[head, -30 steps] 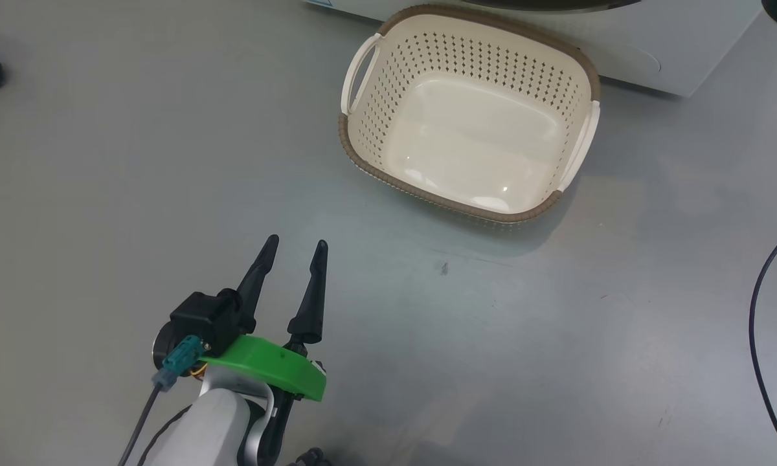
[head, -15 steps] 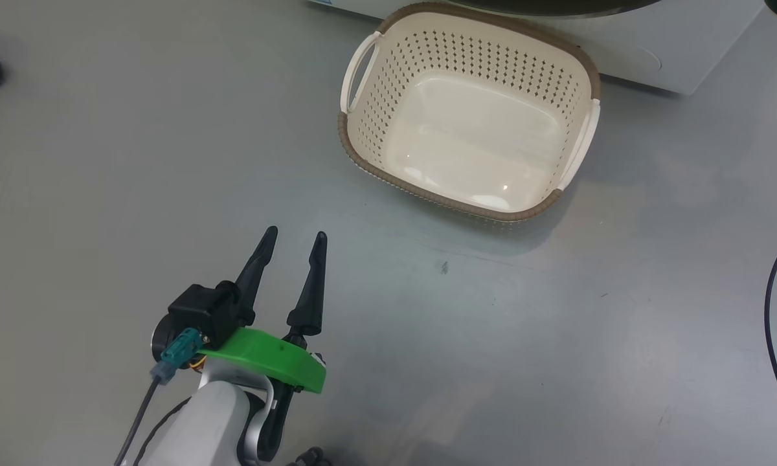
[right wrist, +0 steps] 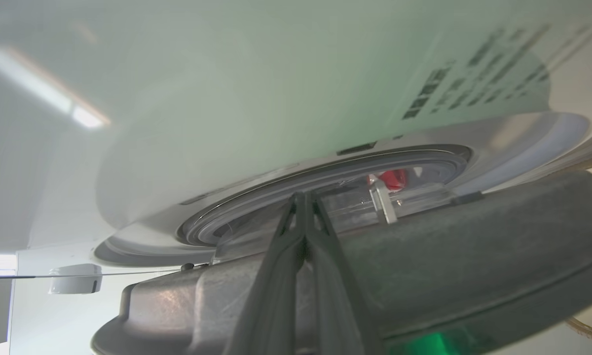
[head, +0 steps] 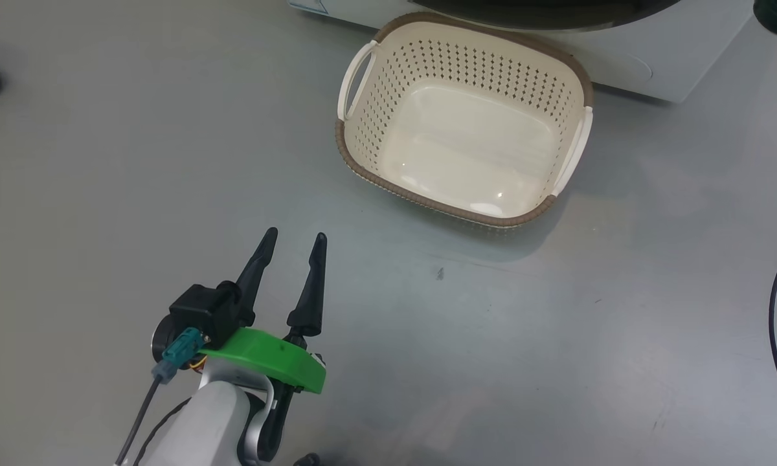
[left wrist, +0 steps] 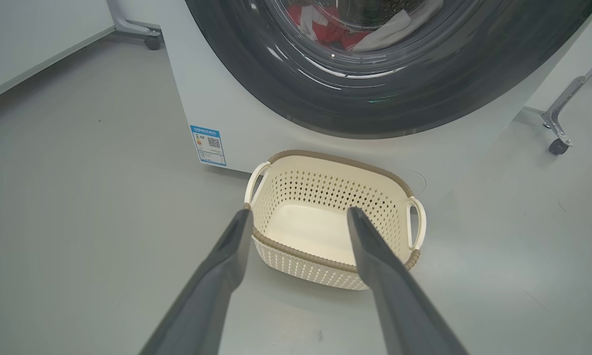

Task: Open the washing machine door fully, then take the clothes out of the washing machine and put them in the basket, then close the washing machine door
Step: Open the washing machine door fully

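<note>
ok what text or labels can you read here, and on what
Blue label sticker on the washing machine front: print and a square code, too small to read.
Dark print on the washing machine's white panel, right wrist view: too blurred to read.
No legible text anywhere.

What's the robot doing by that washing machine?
It's getting the laundry out. Its shut right end effector is poked in behind the door of the washer, which looks ajar. Red clothes are inside. The basket sits empty in front, and the open left end effector hovers nearby, holding nothing.
</note>
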### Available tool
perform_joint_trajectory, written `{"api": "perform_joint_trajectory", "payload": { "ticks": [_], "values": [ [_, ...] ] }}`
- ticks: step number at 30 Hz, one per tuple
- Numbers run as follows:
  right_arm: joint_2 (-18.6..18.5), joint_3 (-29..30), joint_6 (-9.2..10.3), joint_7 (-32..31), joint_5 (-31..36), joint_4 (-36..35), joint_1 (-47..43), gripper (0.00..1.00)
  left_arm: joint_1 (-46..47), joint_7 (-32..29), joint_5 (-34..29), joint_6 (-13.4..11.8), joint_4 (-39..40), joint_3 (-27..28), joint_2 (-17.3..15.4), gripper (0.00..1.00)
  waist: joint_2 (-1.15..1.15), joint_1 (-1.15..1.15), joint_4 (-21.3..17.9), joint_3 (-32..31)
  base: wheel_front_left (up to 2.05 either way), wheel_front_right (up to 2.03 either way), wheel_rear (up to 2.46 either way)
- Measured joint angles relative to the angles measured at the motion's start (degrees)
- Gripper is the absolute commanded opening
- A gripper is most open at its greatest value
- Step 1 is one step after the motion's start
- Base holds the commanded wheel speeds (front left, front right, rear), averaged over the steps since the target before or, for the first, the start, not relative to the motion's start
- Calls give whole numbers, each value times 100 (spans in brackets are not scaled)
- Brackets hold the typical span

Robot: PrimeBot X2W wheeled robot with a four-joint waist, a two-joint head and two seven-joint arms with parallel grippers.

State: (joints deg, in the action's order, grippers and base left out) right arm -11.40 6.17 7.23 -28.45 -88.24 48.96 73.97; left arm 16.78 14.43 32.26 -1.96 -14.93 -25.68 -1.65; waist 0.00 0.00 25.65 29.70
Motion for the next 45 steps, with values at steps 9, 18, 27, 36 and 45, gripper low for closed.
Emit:
{"api": "perform_joint_trajectory", "payload": {
  "ticks": [9,18,27,36,45],
  "values": [
    [14,3,0,-160,-63,149,-245,0,0,0,-85,0,-94,-13,0,100,0,0,-24,-257,0,0,0],
    [134,-11,1,-313,-143,212,-553,0,-10,0,-170,0,-135,-36,0,100,0,0,-103,-508,0,0,0],
    [224,-35,0,-412,-152,245,-789,0,-36,1,-226,0,-138,-90,-1,100,0,0,-154,-705,0,0,0],
    [313,-109,0,-561,-185,253,-967,0,-98,1,-263,-2,-145,-97,-2,100,0,0,-198,-846,0,0,0],
    [378,-113,0,-680,-248,254,-1139,0,-157,0,-315,-2,-147,-94,-3,100,0,0,-233,-924,0,0,0]
  ]
}}
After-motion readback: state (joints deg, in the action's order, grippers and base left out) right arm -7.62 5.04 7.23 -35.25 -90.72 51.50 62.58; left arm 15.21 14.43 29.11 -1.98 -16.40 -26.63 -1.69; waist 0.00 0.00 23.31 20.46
